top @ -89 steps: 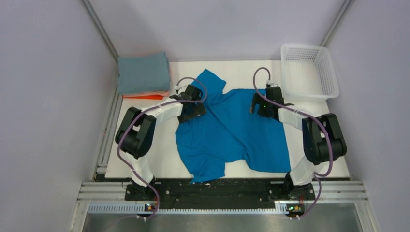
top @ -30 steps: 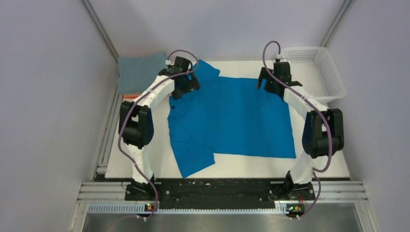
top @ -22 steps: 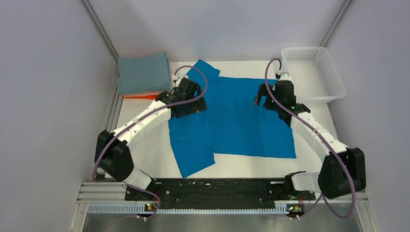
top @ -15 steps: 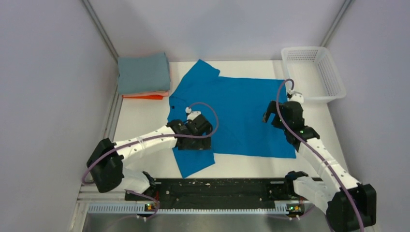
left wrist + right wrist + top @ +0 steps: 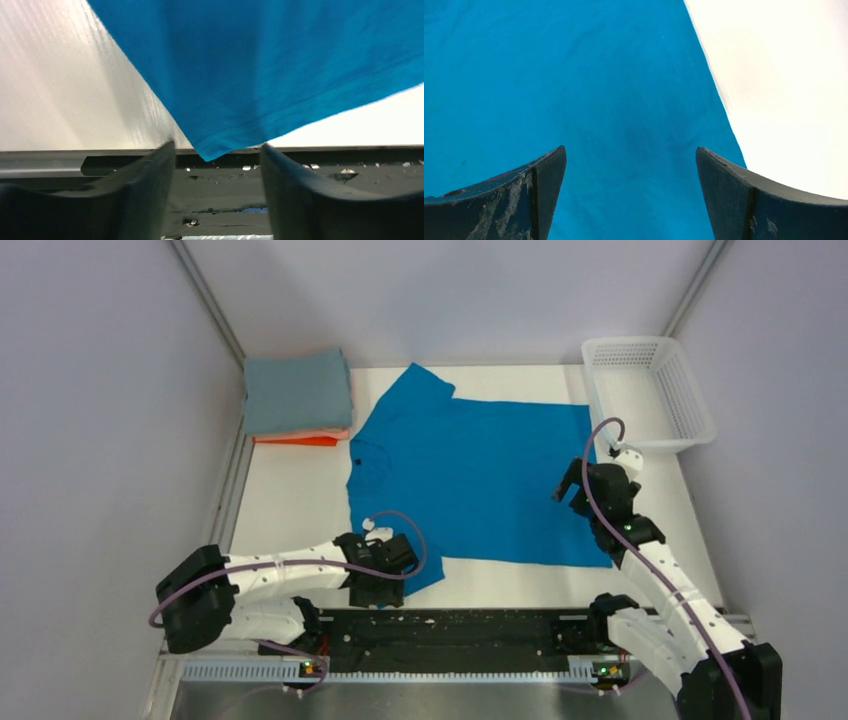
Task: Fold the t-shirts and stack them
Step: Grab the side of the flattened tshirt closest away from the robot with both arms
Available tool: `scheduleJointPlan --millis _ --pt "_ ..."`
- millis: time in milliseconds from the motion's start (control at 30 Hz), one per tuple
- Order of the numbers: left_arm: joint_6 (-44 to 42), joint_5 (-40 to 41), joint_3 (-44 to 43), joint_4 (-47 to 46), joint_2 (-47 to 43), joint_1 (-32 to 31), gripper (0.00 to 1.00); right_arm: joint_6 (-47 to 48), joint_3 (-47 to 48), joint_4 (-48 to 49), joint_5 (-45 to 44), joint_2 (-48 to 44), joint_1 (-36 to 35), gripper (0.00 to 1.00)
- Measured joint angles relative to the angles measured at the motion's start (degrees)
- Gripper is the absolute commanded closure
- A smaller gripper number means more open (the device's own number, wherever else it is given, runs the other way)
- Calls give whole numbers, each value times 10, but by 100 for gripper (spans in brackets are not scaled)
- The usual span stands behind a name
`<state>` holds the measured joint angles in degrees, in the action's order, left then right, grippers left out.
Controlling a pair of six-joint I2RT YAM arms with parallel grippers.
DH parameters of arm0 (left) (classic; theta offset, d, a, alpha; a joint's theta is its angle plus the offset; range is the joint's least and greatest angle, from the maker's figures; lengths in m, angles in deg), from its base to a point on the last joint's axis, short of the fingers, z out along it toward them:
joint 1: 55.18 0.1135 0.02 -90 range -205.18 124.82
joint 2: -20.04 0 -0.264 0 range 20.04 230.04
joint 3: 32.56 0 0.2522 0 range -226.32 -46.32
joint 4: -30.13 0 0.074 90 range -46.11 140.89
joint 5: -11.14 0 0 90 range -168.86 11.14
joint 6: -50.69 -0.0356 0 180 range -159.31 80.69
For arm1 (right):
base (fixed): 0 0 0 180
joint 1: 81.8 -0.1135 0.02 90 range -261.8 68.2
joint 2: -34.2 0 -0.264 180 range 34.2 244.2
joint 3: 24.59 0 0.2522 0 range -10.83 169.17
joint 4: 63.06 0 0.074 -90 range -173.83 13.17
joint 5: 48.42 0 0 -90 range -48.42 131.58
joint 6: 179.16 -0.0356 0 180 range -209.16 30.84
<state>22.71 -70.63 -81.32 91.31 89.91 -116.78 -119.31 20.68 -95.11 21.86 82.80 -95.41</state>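
Note:
A bright blue t-shirt [image 5: 470, 480] lies spread flat mid-table, collar to the left, one sleeve toward the near edge. My left gripper [image 5: 388, 592] is open low at that near sleeve. In the left wrist view the sleeve tip [image 5: 216, 148] lies between the open fingers [image 5: 150, 175] of this gripper [image 5: 217, 152], not pinched. My right gripper [image 5: 570, 485] is open over the shirt's right edge. The right wrist view shows this gripper [image 5: 630, 155] above flat blue cloth [image 5: 574, 75]. A folded stack stands at the back left: grey-blue tee [image 5: 297, 390] on top, pink and orange [image 5: 295, 440] beneath.
A white mesh basket [image 5: 690, 390] stands at the back right corner. The black base rail [image 5: 450, 625] runs along the near edge, just beyond the sleeve tip. Bare white table [image 5: 784, 90] shows right of the shirt's hem. Grey walls enclose the cell.
Both arms spread the shirt flat at the far edge, let go, then drew back toward me. The left gripper went down to the near sleeve, the right along the right hem.

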Motion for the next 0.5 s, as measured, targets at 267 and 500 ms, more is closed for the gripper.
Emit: scheduleJointPlan --millis 267,500 --pt "4 -11 -10 3 45 0 100 -36 1 -42 -45 2 0 1" --pt "-10 -7 -15 3 44 0 100 -118 2 -145 -62 -24 2 1"
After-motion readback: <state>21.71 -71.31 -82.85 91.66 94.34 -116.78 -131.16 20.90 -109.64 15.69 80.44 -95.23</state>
